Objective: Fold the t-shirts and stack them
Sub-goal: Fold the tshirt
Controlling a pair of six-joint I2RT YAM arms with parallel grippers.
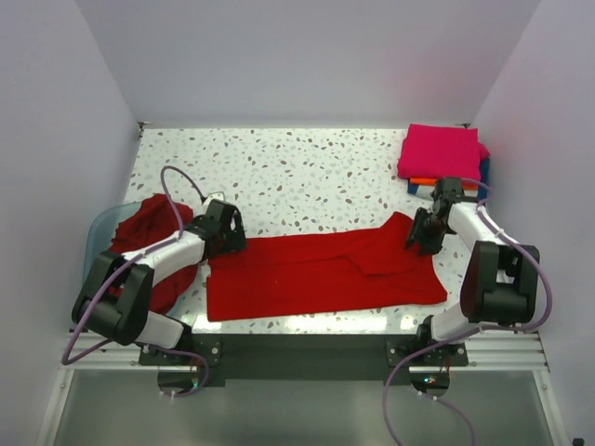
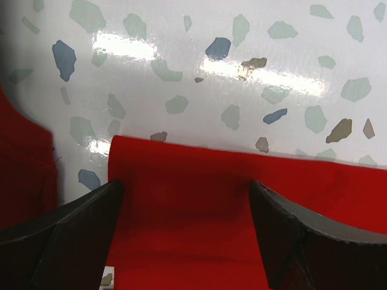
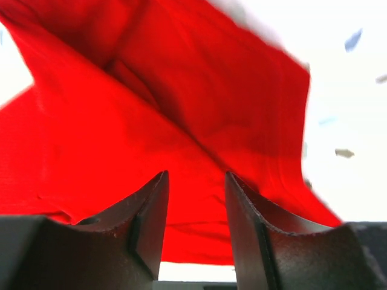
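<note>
A plain red t-shirt (image 1: 325,274) lies spread across the front of the table, with a folded flap toward its right end. My left gripper (image 1: 234,243) is low over the shirt's far left corner. In the left wrist view the gripper (image 2: 184,199) stands open, with flat red cloth (image 2: 193,175) between its wide-apart fingers. My right gripper (image 1: 418,240) is at the shirt's raised far right corner. In the right wrist view its jaws (image 3: 195,181) stand apart with nothing between them, and rumpled red cloth (image 3: 121,121) lies just beyond. A stack of folded t-shirts (image 1: 439,153), magenta on top, sits at the back right.
A translucent teal tub (image 1: 100,230) at the left edge holds bunched red t-shirts (image 1: 144,232). The speckled white tabletop (image 1: 297,172) stretches behind the spread shirt. White walls close in the table on three sides.
</note>
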